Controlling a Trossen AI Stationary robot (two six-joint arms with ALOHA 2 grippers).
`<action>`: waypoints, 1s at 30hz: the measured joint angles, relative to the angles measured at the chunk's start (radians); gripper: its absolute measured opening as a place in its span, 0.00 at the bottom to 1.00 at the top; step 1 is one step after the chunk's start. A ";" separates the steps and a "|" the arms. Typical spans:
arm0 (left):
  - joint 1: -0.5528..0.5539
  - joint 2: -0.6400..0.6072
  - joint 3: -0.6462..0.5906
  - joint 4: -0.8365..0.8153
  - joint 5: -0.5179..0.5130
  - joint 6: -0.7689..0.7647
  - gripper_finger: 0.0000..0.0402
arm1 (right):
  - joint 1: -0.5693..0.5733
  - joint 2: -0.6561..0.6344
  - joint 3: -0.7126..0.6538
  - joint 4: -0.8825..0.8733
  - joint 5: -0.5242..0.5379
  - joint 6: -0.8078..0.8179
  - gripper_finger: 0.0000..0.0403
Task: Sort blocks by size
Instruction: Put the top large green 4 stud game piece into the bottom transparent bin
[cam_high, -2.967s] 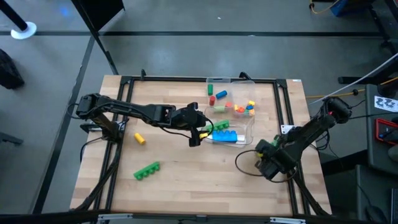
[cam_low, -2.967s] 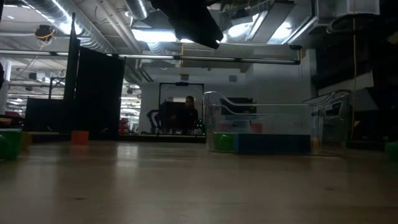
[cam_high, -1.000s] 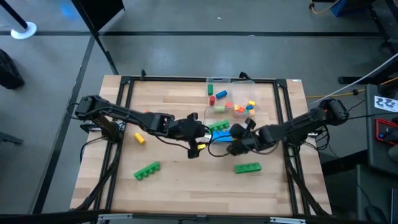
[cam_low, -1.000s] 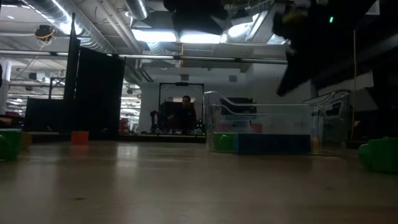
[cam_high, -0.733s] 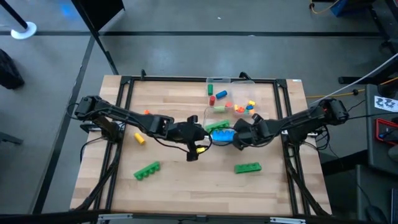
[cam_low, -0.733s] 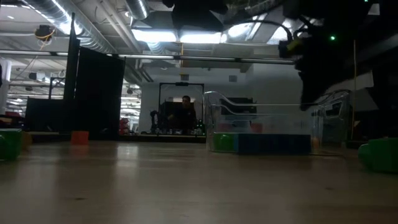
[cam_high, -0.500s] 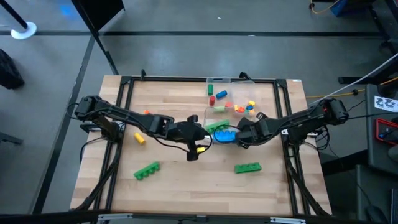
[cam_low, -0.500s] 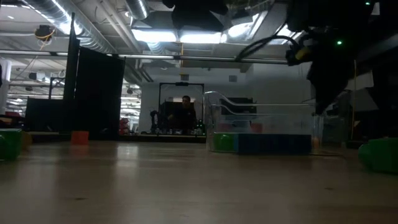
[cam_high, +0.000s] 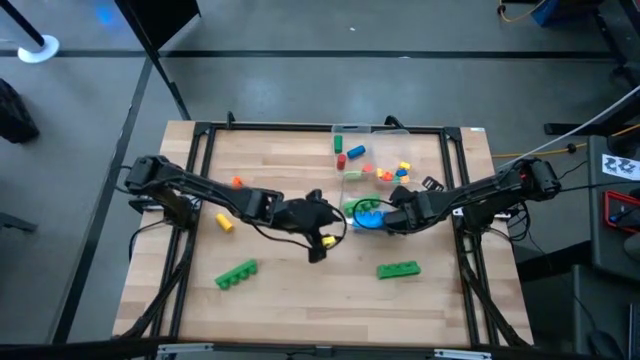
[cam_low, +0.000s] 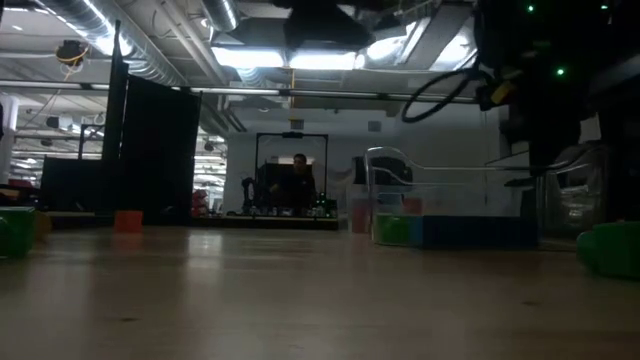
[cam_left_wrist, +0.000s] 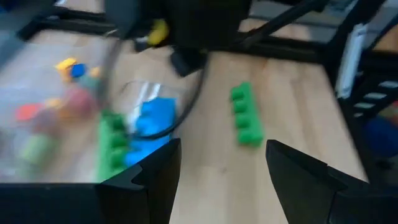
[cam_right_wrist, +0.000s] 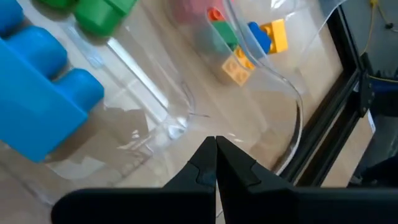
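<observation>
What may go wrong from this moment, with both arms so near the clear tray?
1. The shut right pincer sits at the clear tray wall; a push might slide the tray and scatter the small blocks inside.
2. The open left pincer hangs close beside the blue block, facing the right arm; the two arms might collide over the tray.
</observation>
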 joint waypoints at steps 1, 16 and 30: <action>-0.007 0.019 0.000 0.038 0.010 -0.010 0.55 | 0.000 -0.001 0.007 -0.001 0.000 -0.001 0.01; -0.103 0.339 0.000 0.536 0.056 -0.017 0.55 | 0.001 -0.024 0.240 -0.022 -0.001 -0.161 0.01; -0.119 0.586 0.030 0.826 -0.093 0.033 0.55 | 0.001 -0.024 0.429 -0.021 -0.202 -0.348 0.01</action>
